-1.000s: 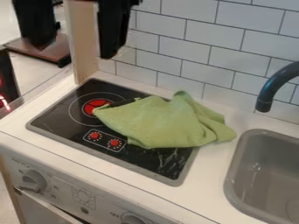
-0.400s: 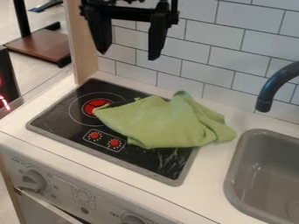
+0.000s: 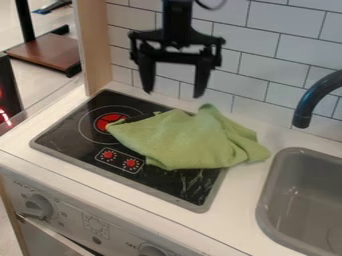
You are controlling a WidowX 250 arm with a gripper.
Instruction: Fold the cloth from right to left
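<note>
A: Pincer status?
B: The pincer [image 3: 174, 94] hangs tips down, two black fingers spread well apart. Black arm [image 3: 177, 15] runs up from it, out the top of my view.
A: Behind it?
B: White tile wall [image 3: 267, 50], dark grout.
A: Cloth?
B: Green cloth [image 3: 184, 140], lower in view than the pincer, apart from the fingertips. Left part spread fairly flat, narrowing to a corner. One peak sticks up at the back, just below and right of the pincer. Right part bunched in loose folds.
A: Lying on what?
B: Mostly the black cooktop [image 3: 67, 135], below the pincer. Right end goes over the cooktop's edge onto the white counter [image 3: 244, 200].
A: Left of the pincer?
B: Down-left, red burner mark [image 3: 108, 120], cloth's left corner at it. Two red dial marks [image 3: 120, 159] lower down, just beside the cloth. Level with the pincer, pale wooden post [image 3: 97, 50].
A: Right side?
B: Dark curved faucet [image 3: 310, 102], well apart from the pincer. Grey sink [image 3: 265, 200] down-right, rim near the cloth's right end.
A: Farthest down?
B: Grey knob [image 3: 39, 206] on the unit's front, far down-left of the pincer.
</note>
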